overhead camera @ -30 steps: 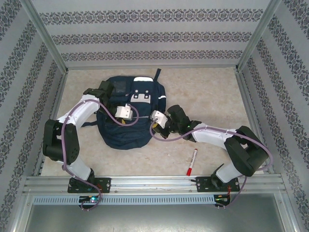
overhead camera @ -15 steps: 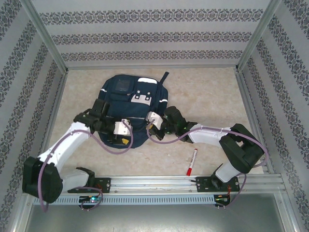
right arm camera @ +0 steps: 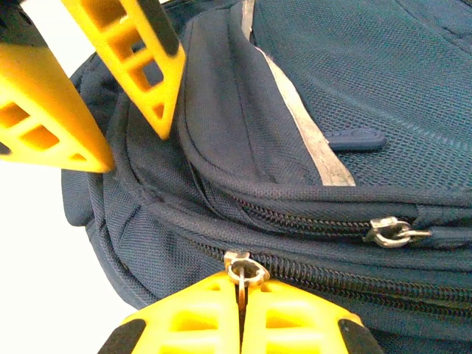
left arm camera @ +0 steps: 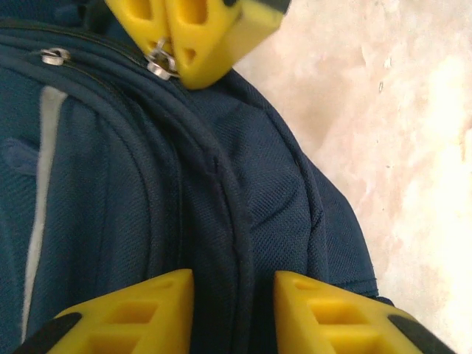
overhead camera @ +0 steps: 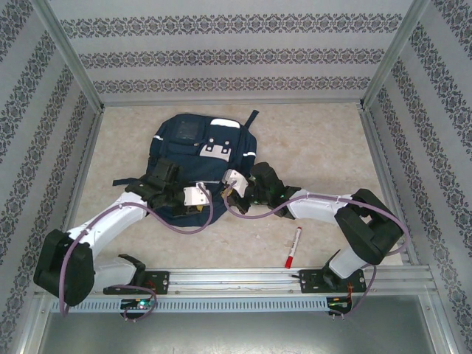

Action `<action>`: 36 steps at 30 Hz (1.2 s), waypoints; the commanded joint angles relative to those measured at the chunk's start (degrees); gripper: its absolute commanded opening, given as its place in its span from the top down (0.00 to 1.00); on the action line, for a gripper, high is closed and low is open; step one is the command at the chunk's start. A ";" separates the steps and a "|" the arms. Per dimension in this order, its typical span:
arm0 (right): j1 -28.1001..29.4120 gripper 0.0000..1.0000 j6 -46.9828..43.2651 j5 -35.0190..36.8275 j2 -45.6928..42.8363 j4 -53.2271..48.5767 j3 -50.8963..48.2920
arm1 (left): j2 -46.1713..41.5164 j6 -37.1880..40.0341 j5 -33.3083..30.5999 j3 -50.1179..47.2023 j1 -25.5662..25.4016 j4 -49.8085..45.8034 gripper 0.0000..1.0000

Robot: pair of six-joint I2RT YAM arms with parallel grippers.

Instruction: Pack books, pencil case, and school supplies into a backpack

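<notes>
Mottled tabletop (overhead camera: 310, 140): right claw (right arm camera: 240, 291) pinches backpack's (right arm camera: 354, 74) metal zipper (right arm camera: 243, 265).

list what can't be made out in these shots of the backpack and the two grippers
Inside of the backpack: top view and both wrist views, covered by its own fabric.
Whether the left gripper touches the seam it straddles: left wrist view, contact unclear.
Right gripper shut on the zipper pull: in the top view this grip is hidden under the wrist camera.
Print on the marker: top view, too small.
</notes>
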 commanded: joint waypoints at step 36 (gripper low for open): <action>-13.80 0.70 11.98 31.32 5.16 -7.43 11.07 | -10.06 9.29 8.67 -5.44 -4.40 -2.24 0.60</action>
